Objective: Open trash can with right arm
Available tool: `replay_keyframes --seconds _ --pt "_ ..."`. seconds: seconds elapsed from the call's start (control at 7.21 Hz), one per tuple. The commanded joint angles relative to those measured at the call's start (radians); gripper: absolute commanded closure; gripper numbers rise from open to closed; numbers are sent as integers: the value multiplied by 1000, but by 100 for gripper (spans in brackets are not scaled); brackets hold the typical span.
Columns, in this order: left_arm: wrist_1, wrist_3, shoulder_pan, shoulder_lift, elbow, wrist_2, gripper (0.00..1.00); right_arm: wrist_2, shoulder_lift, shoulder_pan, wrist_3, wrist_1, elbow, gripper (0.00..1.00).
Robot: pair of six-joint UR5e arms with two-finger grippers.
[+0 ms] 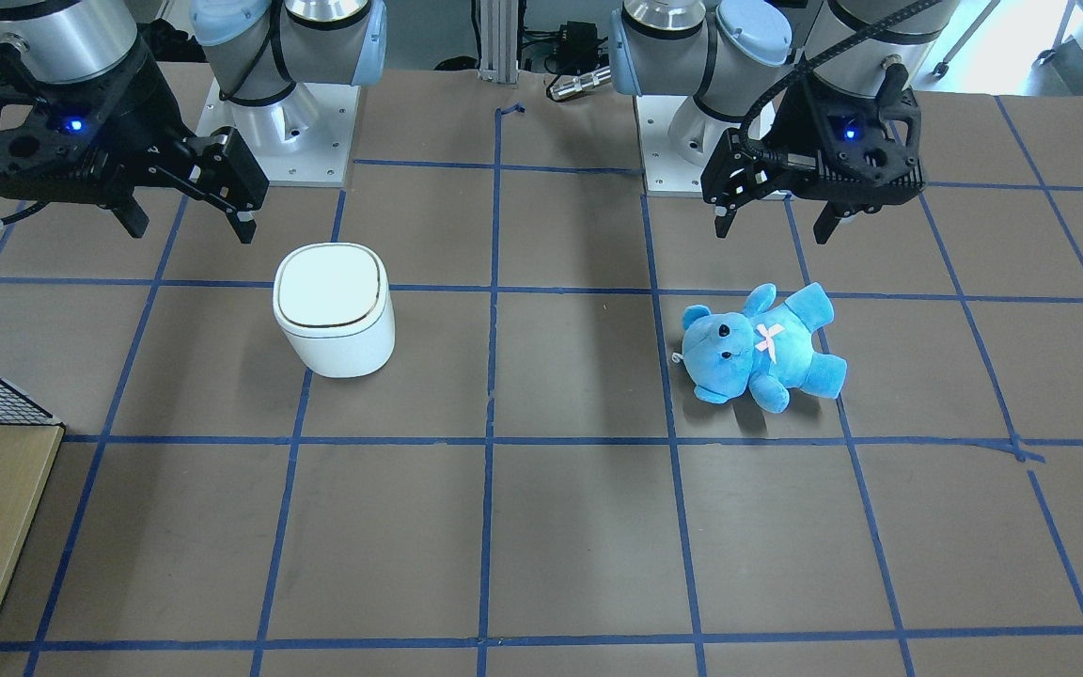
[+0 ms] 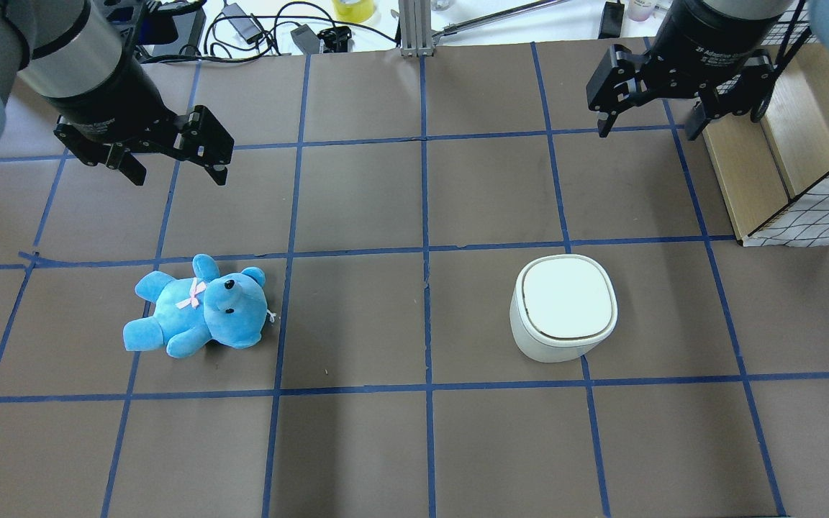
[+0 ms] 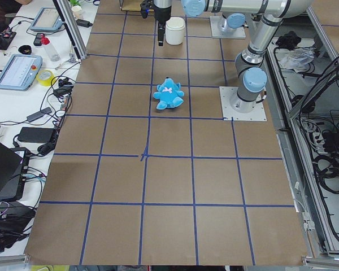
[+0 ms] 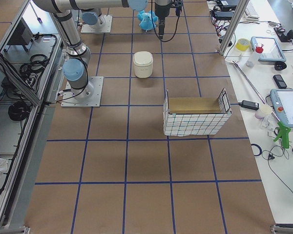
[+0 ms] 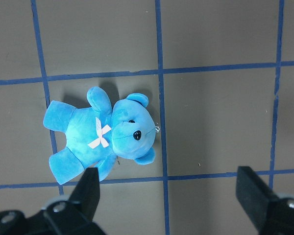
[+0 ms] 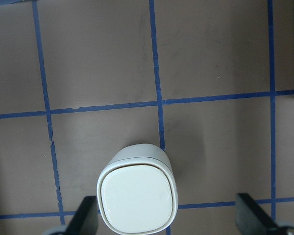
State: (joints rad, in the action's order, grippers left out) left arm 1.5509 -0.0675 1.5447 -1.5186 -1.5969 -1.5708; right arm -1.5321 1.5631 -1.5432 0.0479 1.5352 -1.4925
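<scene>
The white trash can stands upright on the brown table with its lid shut. It also shows in the front view and at the bottom of the right wrist view. My right gripper is open and empty. It hovers well above the table and does not touch the can; it also shows in the front view. My left gripper is open and empty, high above a blue plush bear.
The blue bear lies on its back on the robot's left half of the table. A wood and wire-mesh box stands at the table's right edge, close to my right gripper. Blue tape lines grid the table.
</scene>
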Motion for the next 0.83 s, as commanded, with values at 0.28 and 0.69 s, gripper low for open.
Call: replay_keyframes --seconds 0.28,0.69 --pt "0 0 0 0 0 2 0 42 0 -32 136 -1 3 0" --pt "0 0 0 0 0 0 0 40 -14 -130 197 -16 -8 48"
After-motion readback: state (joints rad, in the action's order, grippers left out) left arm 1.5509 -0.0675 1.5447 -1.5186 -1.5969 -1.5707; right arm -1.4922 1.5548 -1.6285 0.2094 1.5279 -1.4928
